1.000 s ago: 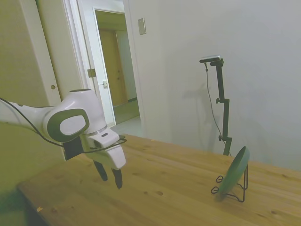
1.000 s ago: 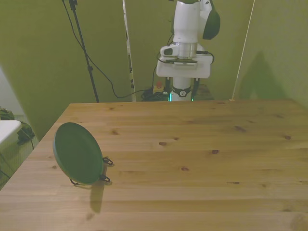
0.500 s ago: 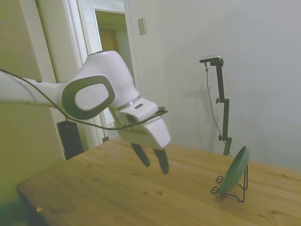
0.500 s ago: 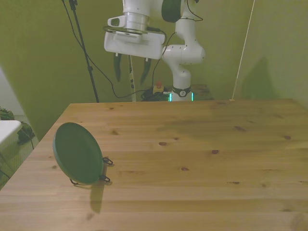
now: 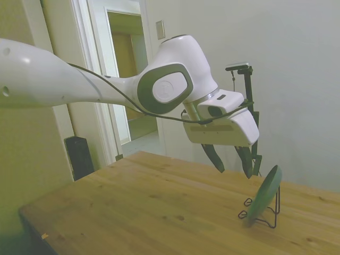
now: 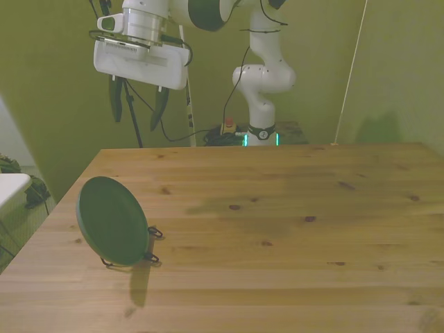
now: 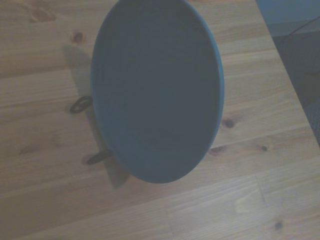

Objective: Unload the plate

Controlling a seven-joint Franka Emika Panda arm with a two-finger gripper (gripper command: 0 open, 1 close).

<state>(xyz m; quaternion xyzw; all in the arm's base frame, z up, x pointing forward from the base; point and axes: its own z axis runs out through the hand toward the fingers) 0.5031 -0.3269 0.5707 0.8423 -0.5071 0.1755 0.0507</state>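
The dark green plate [image 5: 264, 195] [image 6: 112, 220] [image 7: 157, 90] stands on edge, leaning in a thin black wire rack [image 5: 261, 209] [image 6: 150, 244] near the table's edge at the front view's left. My gripper [image 5: 232, 160] [image 6: 137, 105] hangs open high above the table, a little behind the plate and well clear of it, with nothing between its dark fingers. The wrist view looks down on the plate's face, with the rack's wire loops [image 7: 80, 104] showing beside it.
The wooden table [image 6: 277, 229] spreads wide to the front view's right of the rack. A white object [image 6: 10, 187] sits off the table's edge at the front view's left. A doorway [image 5: 127, 90] stands behind the arm in the side view.
The arm has swung up and across from near its base toward the plate's side of the table. The gripper has stayed open; the plate and rack have not moved.
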